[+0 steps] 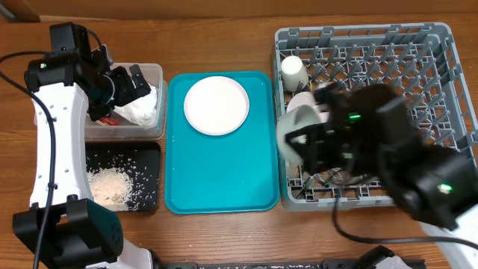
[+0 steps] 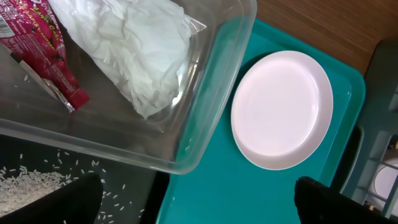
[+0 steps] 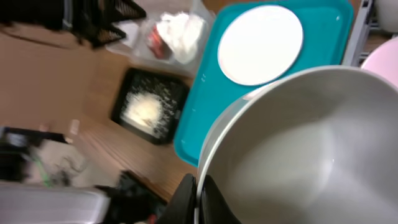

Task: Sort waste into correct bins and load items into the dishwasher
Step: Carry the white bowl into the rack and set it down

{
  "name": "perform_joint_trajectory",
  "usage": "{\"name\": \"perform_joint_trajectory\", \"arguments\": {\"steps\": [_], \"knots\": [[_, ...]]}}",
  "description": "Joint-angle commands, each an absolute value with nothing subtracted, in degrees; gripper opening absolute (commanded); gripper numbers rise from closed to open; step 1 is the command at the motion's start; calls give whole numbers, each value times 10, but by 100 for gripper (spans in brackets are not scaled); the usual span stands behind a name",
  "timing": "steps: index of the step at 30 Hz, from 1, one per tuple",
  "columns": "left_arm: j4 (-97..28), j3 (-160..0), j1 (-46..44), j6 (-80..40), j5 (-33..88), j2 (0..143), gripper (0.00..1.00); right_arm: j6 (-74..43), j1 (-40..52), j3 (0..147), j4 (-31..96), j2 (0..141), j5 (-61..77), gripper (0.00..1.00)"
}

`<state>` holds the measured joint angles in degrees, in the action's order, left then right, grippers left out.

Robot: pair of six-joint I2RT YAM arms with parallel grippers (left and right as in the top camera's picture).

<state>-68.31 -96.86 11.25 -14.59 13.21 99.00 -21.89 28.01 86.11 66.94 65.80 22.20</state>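
Note:
My right gripper (image 3: 199, 200) is shut on the rim of a white-grey bowl (image 3: 298, 143), held tilted over the left edge of the grey dishwasher rack (image 1: 448, 82). A small white cup (image 1: 292, 69) lies in the rack's back left corner. A pink bowl's edge (image 3: 382, 59) shows beside the held one. The pale pink plate (image 1: 216, 104) rests on the teal tray (image 1: 224, 187). My left gripper (image 2: 199, 202) hangs open above the clear tub (image 2: 155, 158), which holds the crumpled napkin (image 2: 137, 43) and the red wrapper (image 2: 43, 56). Nothing is between its fingers.
A shallow black tray (image 1: 149, 153) with loose rice (image 1: 112, 183) sits in front of the clear tub, left of the teal tray. Bare wooden table runs along the back and front edges. My left arm's white links stand at the far left.

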Motion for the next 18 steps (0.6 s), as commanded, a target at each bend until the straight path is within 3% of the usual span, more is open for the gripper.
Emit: {"name": "perform_joint_trajectory", "arguments": {"steps": [1,10,18], "knots": [[-683,-978,109,-137,130,986,100,-183,204,873,670,649,387,4],[-683,-978,109,-137,130,986,100,-104,54,802,652,665,575,4],[-683,-978,109,-137,130,986,100,-60,-11,683,620,694,674,4]]}}
